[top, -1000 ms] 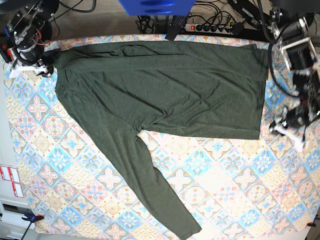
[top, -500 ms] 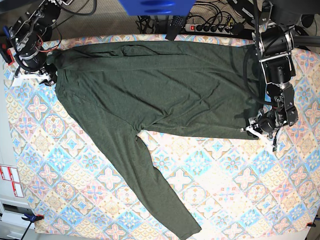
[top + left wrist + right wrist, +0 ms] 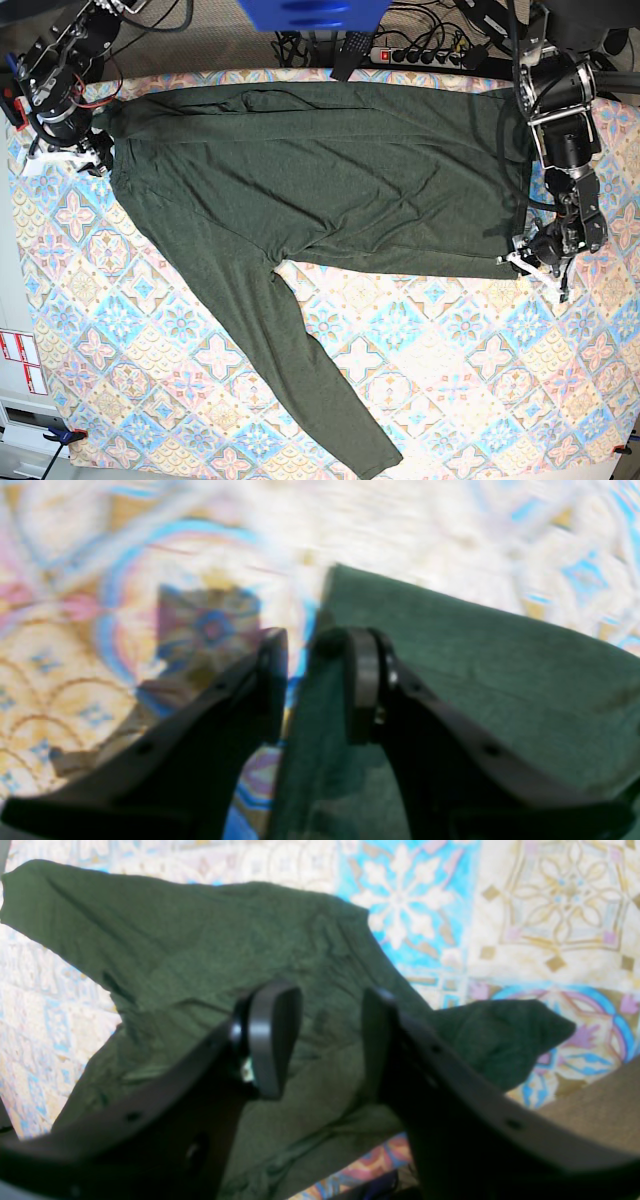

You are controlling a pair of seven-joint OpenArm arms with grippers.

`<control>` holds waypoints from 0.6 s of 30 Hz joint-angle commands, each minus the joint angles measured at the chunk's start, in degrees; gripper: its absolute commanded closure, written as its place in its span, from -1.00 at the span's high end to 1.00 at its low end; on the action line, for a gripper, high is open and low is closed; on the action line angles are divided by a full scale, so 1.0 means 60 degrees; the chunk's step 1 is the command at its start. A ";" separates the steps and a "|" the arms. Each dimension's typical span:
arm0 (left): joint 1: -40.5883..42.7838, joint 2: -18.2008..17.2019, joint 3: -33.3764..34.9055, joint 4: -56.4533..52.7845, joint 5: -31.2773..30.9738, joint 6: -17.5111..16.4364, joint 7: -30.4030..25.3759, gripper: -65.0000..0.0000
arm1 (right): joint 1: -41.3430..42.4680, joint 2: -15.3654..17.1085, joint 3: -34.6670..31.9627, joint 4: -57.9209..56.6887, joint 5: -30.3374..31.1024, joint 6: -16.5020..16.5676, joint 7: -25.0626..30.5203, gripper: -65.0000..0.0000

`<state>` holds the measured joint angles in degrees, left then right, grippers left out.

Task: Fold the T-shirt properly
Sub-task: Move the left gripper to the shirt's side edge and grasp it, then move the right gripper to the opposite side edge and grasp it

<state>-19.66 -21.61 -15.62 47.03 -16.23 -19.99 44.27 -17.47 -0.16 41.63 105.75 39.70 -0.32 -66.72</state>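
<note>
The dark green T-shirt [image 3: 330, 180] lies spread on the patterned cloth, its one long sleeve [image 3: 300, 380] trailing toward the front edge. My left gripper [image 3: 520, 260] sits at the shirt's lower right hem corner. In the left wrist view its jaws [image 3: 300, 680] stand a little apart and open, straddling the fabric edge [image 3: 475, 670], one finger over cloth and one over shirt. My right gripper [image 3: 98, 158] is at the shirt's far left shoulder end. In the right wrist view it [image 3: 330, 1040] hangs open just above the bunched fabric [image 3: 200, 940], gripping nothing.
A colourful tiled tablecloth [image 3: 450, 380] covers the table. A power strip [image 3: 420, 55] with cables and a blue object [image 3: 310, 12] lie beyond the back edge. White labels [image 3: 20, 360] sit off the left edge.
The left arm swung in from the right to the shirt's hem corner, then eased slightly back. The right gripper shifted a little toward the shoulder. The shirt lies as before.
</note>
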 commanded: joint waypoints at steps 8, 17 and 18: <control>-0.0174 -0.0377 0.0046 0.0126 -0.0204 -0.0090 -0.0148 -0.40 | -0.0011 0.0093 0.0029 0.0125 0.0130 0.0031 0.0138 -0.26; -0.0174 0.0194 0.0075 0.0097 0.0412 -0.0090 -0.0148 -0.40 | 0.0253 0.0093 0.0015 0.0110 0.0101 0.0031 0.0138 -0.26; -0.0159 0.0297 0.0075 0.0097 0.0470 -0.0090 -0.0148 -0.40 | 0.0268 0.0093 0.0015 0.0110 0.0101 0.0031 0.0138 -0.26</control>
<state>-19.40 -19.99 -15.14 46.96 -13.45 -20.38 43.86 -16.05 -0.14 41.63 105.60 39.46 -0.32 -66.70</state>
